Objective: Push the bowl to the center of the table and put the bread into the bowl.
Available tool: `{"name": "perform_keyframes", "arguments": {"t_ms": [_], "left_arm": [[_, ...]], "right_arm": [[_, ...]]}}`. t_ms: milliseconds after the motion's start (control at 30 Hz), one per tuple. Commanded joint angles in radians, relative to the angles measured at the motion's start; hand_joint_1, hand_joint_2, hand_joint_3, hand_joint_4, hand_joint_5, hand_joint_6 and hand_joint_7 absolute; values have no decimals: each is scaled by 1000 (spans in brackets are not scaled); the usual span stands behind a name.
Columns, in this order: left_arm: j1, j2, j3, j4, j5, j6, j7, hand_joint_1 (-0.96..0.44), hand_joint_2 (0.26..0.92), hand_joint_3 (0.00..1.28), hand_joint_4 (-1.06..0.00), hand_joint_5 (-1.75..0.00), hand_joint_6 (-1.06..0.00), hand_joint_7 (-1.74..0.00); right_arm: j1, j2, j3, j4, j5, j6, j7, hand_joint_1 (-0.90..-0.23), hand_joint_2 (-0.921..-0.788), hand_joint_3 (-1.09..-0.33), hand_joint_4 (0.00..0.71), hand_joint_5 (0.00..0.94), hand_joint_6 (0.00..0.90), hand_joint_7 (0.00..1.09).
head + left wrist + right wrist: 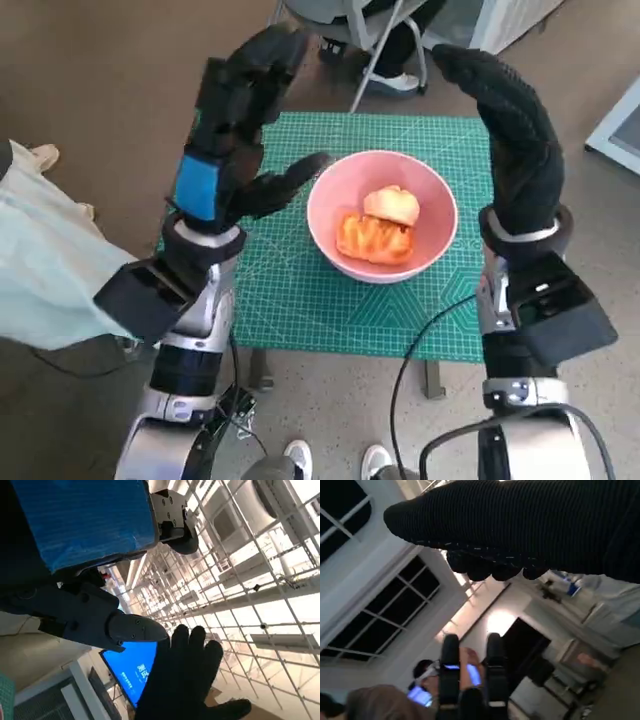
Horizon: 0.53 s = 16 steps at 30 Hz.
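A pink bowl (pixel 340 190) stands near the middle of the green cutting mat (pixel 290 290) on the small table. Two pieces of golden bread (pixel 380 228) lie inside it. My left hand (pixel 232 130) is raised left of the bowl, fingers spread and holding nothing, its thumb reaching toward the bowl's rim. My gloved right hand (pixel 512 130) is raised right of the bowl, fingers extended and empty. The left wrist view shows my left hand's blue-taped back (pixel 80 520) and the gloved right hand (pixel 185 675) against a ceiling. The glove (pixel 530 525) spans the right wrist view.
A folding chair (pixel 370 50) and a person's legs stand beyond the table's far edge. Pale cloth (pixel 40 260) hangs at the left. A cable (pixel 420 350) loops off the table's near edge. Shoes (pixel 335 462) show on the floor below. A person (pixel 427 687) appears in the right wrist view.
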Motion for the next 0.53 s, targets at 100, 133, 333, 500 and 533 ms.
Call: {"name": "perform_keyframes", "arguments": {"t_ms": [100,133,333,500,533], "left_arm": [[13,3,14,-23,4,-15,3,-387,921,230,-326,-7,-59,-723],[13,3,15,-25,6,-17,4,-388,921,234,-326,-7,-61,-718],[13,4,16,-23,17,-27,5,-389,921,268,-316,-1,-71,-697],[12,6,14,-22,22,-25,3,-392,921,280,-310,0,-65,-684],[13,7,13,-23,22,-24,2,-393,921,282,-308,0,-62,-680]], "right_arm": [[17,-5,10,-15,-10,31,4,-565,-921,-747,316,8,7,742],[16,-5,12,-16,-10,33,5,-565,-921,-747,315,7,8,741],[11,-5,17,-14,-12,33,6,-564,-921,-751,316,7,9,741],[10,-6,18,-13,-16,35,4,-563,-921,-753,320,8,11,745],[11,-7,19,-13,-18,35,3,-563,-921,-753,321,9,10,746]]}}
